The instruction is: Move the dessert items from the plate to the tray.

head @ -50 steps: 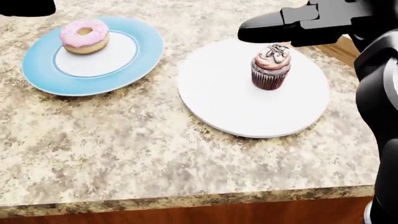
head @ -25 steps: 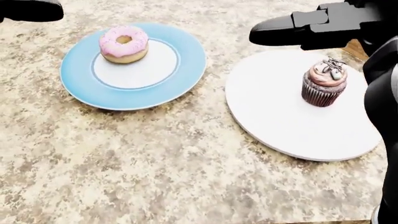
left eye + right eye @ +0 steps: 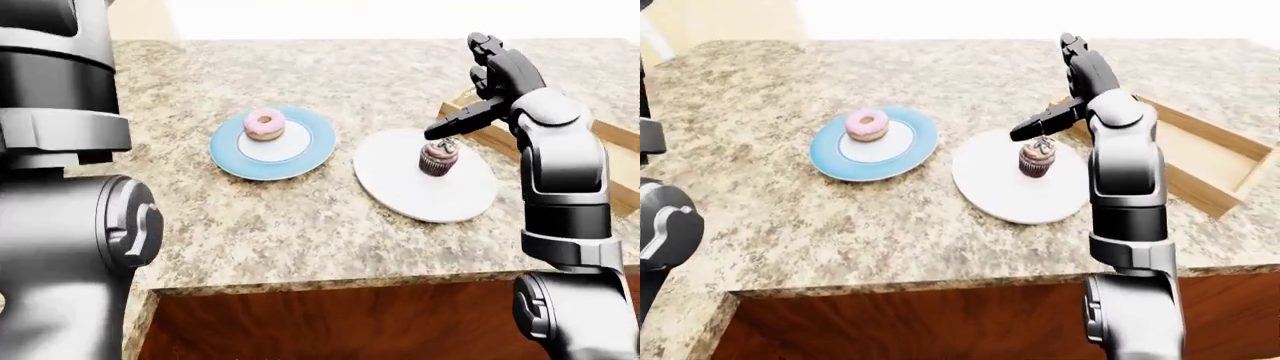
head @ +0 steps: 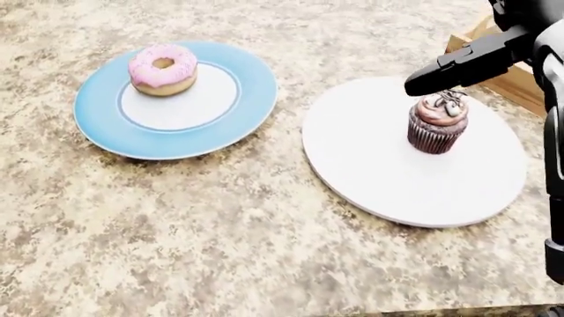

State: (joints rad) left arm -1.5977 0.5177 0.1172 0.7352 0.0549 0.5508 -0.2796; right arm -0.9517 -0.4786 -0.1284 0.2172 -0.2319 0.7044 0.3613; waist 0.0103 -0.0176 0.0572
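**Right hand poised over the cupcake, grasp not yet made**

The right hand hangs open above the cupcake, one dark finger reaching out just over the frosting, nothing held. The cupcake stands upright directly below that finger on the white plate. The donut lies well off to the hand's left on the blue plate. The wooden tray sits just to the hand's right on the tabletop.

The step in hand looks like the cupcake pickup. To do it well, the hand should drop straight down so the fingers stand either side of the paper wrapper, not the soft topping, then close gently, lift clear of the plate rim, and carry it right over the tray wall.

The right-eye view alone shows the tray's full box shape and its nearest wall; the head view catches only a corner of it, but gives the closest look at finger against frosting. The left hand's fingers show in no view; only the arm's bulk fills the left-eye view's left side.
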